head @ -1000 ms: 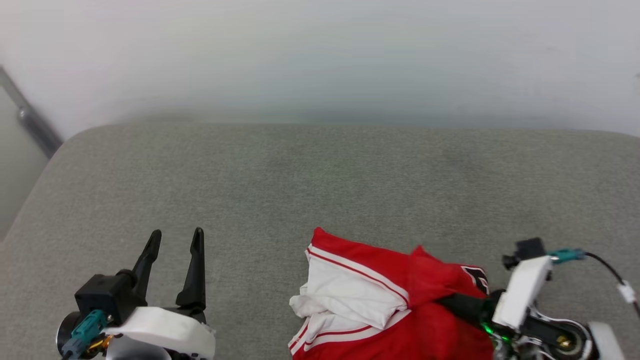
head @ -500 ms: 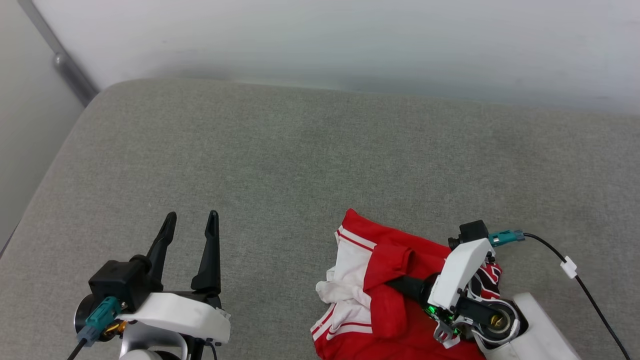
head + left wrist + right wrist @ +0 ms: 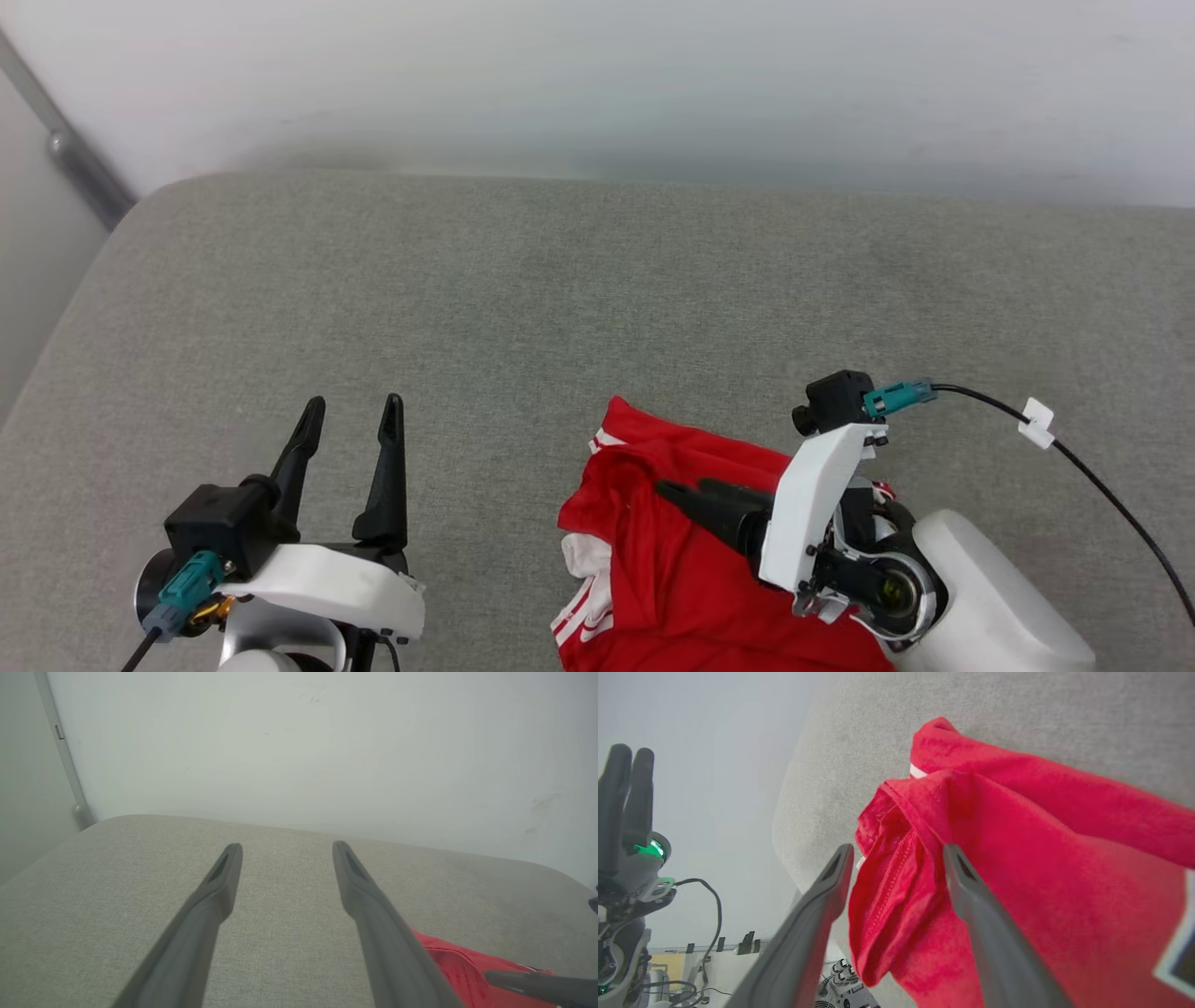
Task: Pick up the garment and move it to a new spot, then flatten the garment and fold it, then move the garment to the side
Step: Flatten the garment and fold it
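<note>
garment (image 3: 672,579): crumpled red heap at the near right of the cushion (image 3: 560,308), white striped trim at its left edge, its near part cut off by the head view's edge
right gripper (image 3: 686,487): released, not clenched. It points left over the garment, and the right wrist view shows its fingers (image 3: 971,896) spread wide
in the right gap: a bunched red fold lies between the fingers and touches one of them, but the other stands clear of the cloth, so nothing is pinched
left gripper (image 3: 353,411): released too, fingers wide apart and holding nothing, over bare cushion at the near left, well apart from the garment
cable (image 3: 1102,467): black, runs right from the right wrist camera
wall (image 3: 597,84): pale, behind the cushion's far edge
</note>
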